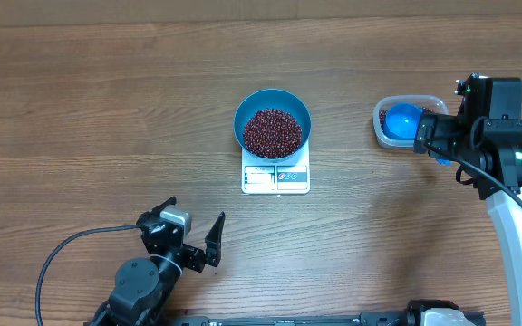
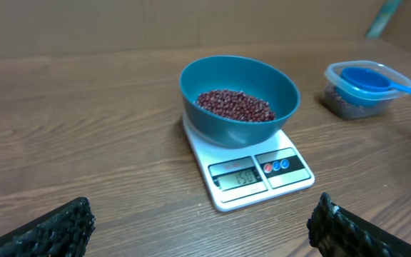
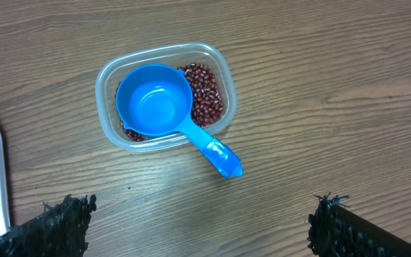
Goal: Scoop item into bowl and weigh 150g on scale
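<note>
At the middle of the tabletop (image 1: 80, 109) the scale (image 1: 275, 178) carried the bowl (image 1: 240, 116), and the beans (image 1: 273, 132) made a low heap inside it. Well apart to your right, the tub (image 3: 106, 71) held a few more beans, with the scoop (image 3: 154, 102) lying in it, cup up and empty, its handle sticking out over the rim.

Your left claw (image 1: 191, 227) hung near the front edge, wide open and holding nothing. Your right claw (image 3: 202, 232) hovered just beside the tub, also fully open and empty, touching neither the scoop nor the tub.

To my judgement, the scooping step was over or paused, and the step in hand was the checking of the weight. The display showed digits in the left wrist view, but they were too small for me to read with certainty.

If the number was short, your next move would call for taking the scoop by its handle with the right claw and adding only a few beans. If it was correct, you needed no more contact with the bowl.
</note>
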Robot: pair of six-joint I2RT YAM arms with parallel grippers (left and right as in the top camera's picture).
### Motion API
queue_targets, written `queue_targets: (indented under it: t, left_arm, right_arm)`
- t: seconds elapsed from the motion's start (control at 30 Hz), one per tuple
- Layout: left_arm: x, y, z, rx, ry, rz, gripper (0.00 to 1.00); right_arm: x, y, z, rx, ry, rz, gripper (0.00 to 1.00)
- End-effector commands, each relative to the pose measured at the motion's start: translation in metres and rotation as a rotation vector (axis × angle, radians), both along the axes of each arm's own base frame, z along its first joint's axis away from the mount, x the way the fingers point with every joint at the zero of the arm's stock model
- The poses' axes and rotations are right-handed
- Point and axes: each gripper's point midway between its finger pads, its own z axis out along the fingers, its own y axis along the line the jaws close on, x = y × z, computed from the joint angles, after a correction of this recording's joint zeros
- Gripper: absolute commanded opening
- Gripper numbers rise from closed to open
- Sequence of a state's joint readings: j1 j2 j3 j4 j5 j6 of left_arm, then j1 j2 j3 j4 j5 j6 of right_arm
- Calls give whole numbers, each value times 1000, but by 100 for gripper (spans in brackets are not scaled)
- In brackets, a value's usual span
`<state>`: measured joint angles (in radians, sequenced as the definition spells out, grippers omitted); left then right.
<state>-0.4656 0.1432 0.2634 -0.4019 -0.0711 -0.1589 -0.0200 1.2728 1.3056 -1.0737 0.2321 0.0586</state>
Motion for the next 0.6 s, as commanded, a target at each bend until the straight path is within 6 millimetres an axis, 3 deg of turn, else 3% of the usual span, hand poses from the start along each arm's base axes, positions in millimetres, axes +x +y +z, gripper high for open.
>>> queue_targets:
  t: [0.0,0.23,0.57]
  left_arm:
    - [2,9,-3,-53,-15,53,99]
    - [4,13,-14,-92,-37,50,100]
    - [9,15,-10,-113,-72,49,100]
  right_arm:
    - [4,0,10,-2,-27,11,100]
    - [4,0,10,-2,-27,11,100]
    - [4,0,10,-2,-27,11,100]
